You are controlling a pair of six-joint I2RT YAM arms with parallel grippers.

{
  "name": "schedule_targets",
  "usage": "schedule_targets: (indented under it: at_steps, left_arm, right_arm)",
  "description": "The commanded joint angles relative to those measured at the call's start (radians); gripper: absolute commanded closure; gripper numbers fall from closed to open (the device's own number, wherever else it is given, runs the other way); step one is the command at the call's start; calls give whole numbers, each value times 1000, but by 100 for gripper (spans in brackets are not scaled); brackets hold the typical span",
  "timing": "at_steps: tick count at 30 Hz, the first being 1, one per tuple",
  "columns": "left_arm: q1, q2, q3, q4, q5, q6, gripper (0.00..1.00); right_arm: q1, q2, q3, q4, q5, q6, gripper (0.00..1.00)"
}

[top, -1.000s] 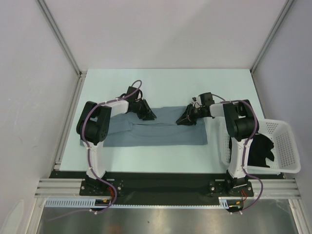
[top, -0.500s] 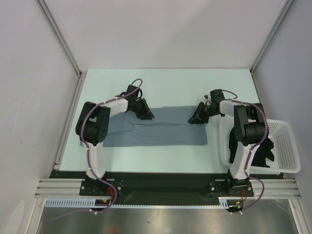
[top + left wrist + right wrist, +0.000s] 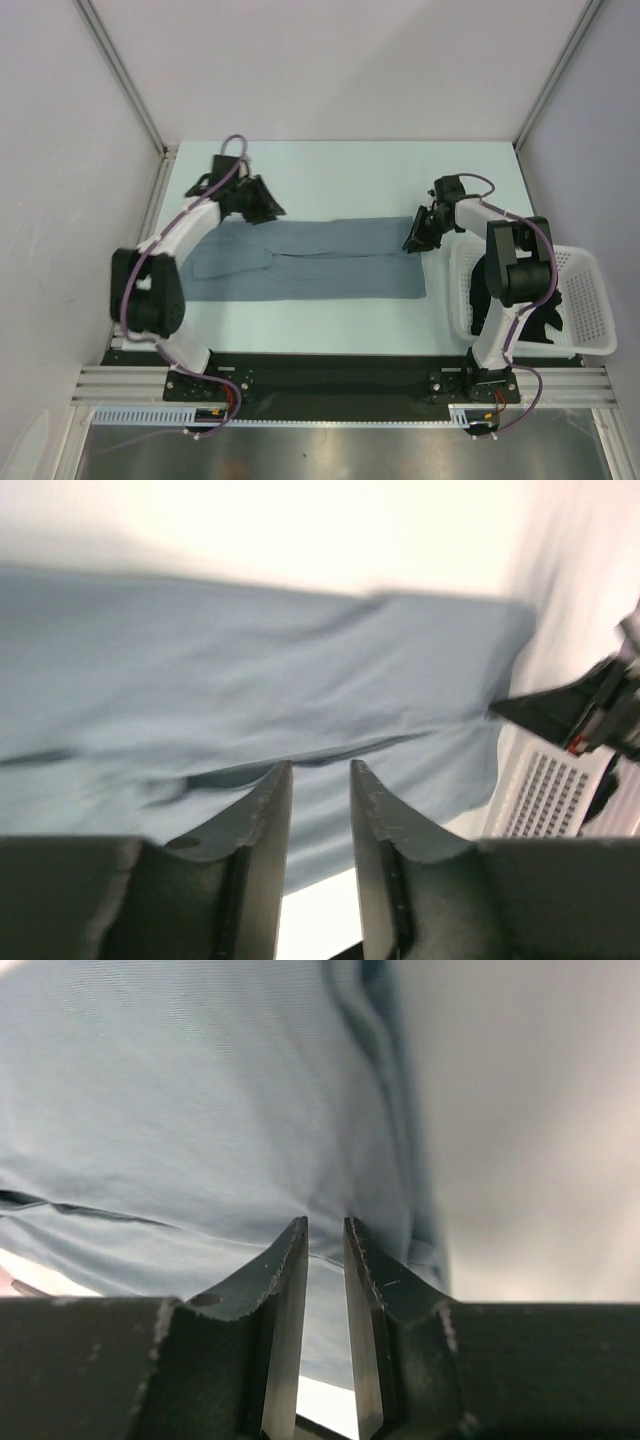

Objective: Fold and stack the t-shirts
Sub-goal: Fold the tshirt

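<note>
The slate grey-blue t-shirt point(image 3: 330, 262) lies flat on the table as a long folded strip; it also shows in the left wrist view point(image 3: 250, 670) and the right wrist view point(image 3: 180, 1090). My left gripper point(image 3: 272, 212) is just past the shirt's far left edge. Its jaws point(image 3: 320, 765) stand nearly shut with a narrow gap and no cloth between them. My right gripper point(image 3: 410, 243) is at the middle of the shirt's right edge. Its jaws point(image 3: 325, 1222) stand nearly shut, tips at a fold line, with no cloth seen between. The black t-shirt point(image 3: 540, 312) lies in the basket.
The white lattice basket point(image 3: 590, 300) stands at the right edge of the table, close beside the right arm; it also shows in the left wrist view point(image 3: 545, 795). White walls and metal rails close the table in on the left, far and right sides.
Both grippers moved outward from the middle of the shirt. The left swung far left and away, its view now blurred. The right slid to the middle of the shirt's right edge.
</note>
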Motion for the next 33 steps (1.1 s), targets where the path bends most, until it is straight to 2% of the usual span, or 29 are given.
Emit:
schedule_targets:
  at_steps: [1, 4, 5, 7, 8, 9, 10, 11, 14, 16, 21, 23, 24, 29, 33]
  left_arm:
    - [152, -219, -105, -67, -29, 55, 61]
    - [316, -379, -267, -104, -40, 75, 53]
    - [404, -413, -299, -113, -47, 90, 52]
    - [500, -480, -359, -156, -75, 107, 51]
    - [584, -517, -399, -179, -95, 117, 50]
    - [622, -528, -419, -204, -112, 113, 46]
    - [664, -539, -441, -210, -116, 110, 45]
    - [740, -556, -480, -212, -112, 98, 45]
    - [804, -554, -524, -207, -107, 73, 41]
    - [807, -557, -547, -184, -92, 40, 37]
    - [804, -547, -608, -101, 12, -2, 35]
    - [767, -542, -598, -87, 8, 15, 30]
    - [741, -541, -575, -104, -24, 27, 27]
    - [594, -495, -417, -170, -191, 65, 24]
    - [592, -409, -303, -144, -192, 101, 30]
  right_arm:
    - [-3, 1, 14, -59, 83, -28, 73]
    - [4, 27, -22, -45, 109, -7, 72]
    - [7, 32, -20, -50, 133, -8, 71]
    - [18, 20, 11, -92, 187, -17, 70]
    - [33, 9, 23, -103, 210, -28, 69]
    - [44, -19, 43, -122, 257, -34, 68]
    - [55, -28, 89, -131, 281, -42, 66]
    - [90, -37, 127, -145, 343, -51, 59]
    - [176, -39, 271, -169, 418, -108, 47]
    - [239, -5, 374, -171, 451, -149, 39]
    - [286, 150, 569, -298, 463, -194, 37]
    - [296, 208, 615, -341, 466, -218, 35]
    - [299, 213, 613, -346, 454, -223, 33]
    - [345, 176, 525, -301, 396, -238, 26]
    - [375, 177, 517, -310, 356, -232, 25]
